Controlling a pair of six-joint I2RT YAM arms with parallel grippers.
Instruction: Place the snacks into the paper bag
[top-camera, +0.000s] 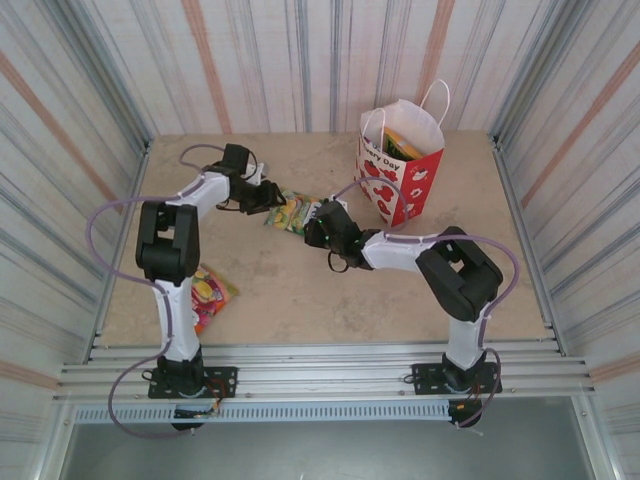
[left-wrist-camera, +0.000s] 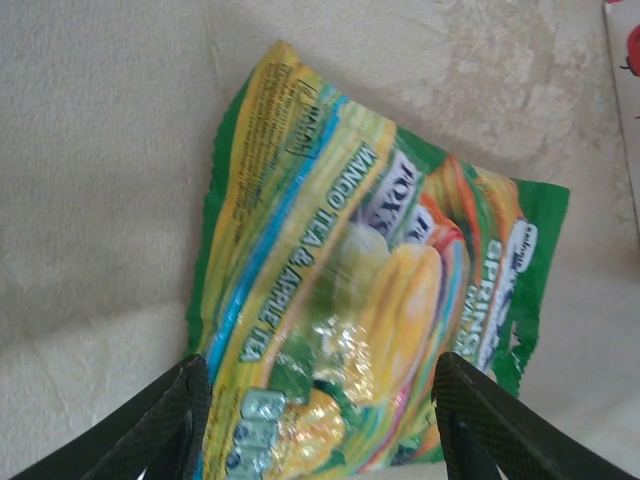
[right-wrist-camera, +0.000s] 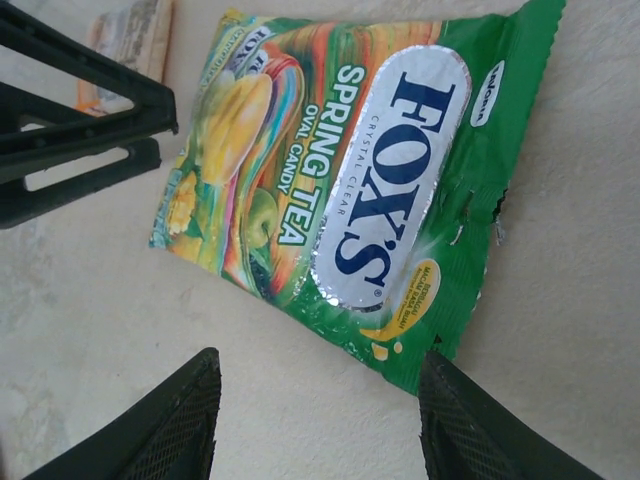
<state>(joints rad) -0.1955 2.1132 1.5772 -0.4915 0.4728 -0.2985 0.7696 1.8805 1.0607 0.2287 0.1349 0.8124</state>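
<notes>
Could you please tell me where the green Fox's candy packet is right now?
In the top view the green Fox's packet lies flat mid-table between the left tool and right tool, left of the paper bag.

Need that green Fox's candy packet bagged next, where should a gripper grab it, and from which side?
Probably the end under the left gripper, from above: the green packet lies flat on the table, and those open jaws hang right over that end.
</notes>
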